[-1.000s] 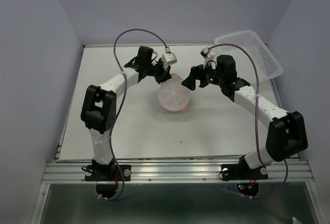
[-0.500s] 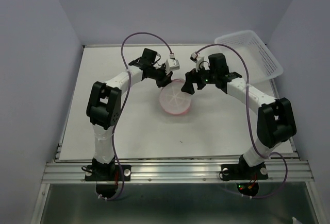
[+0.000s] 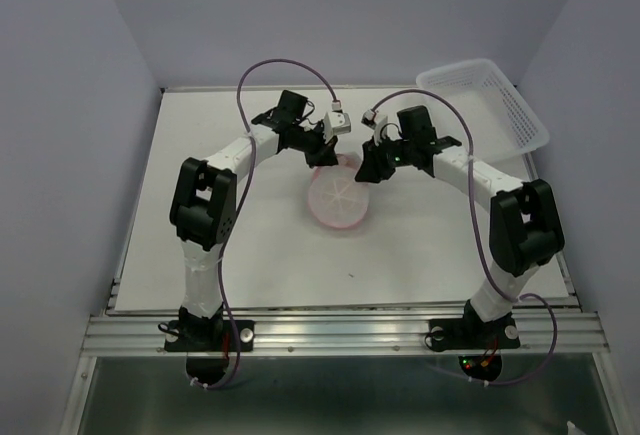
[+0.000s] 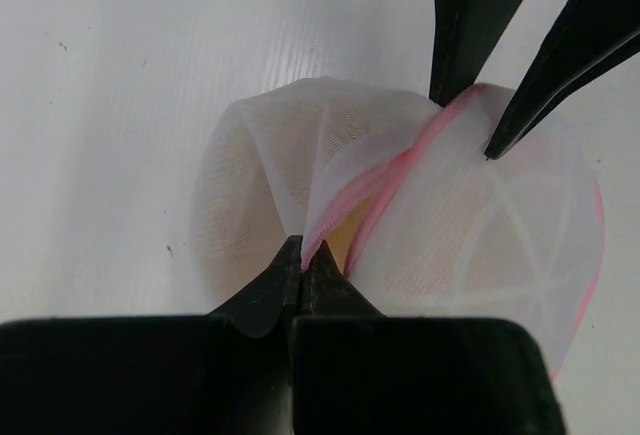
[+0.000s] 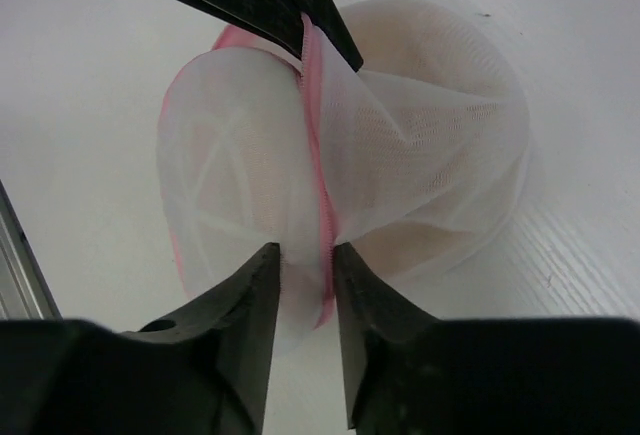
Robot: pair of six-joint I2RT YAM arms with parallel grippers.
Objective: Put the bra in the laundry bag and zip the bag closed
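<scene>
Laundry bag (image 3: 338,193) on desk (image 3: 250,255): your left fingers (image 4: 303,255) pinched shut on its mesh; right fingers (image 5: 268,267) slightly parted, straddling pink zipper trim (image 5: 318,185).

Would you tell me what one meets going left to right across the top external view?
left gripper → right gripper → clear basket; the laundry bag overlaps both grippers, so I omit it.

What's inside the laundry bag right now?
Through the mesh of the laundry bag and the gap at its pink zipper, something pale peach-yellow shows inside. The mesh blurs its shape, so I cannot tell what it is.
</scene>
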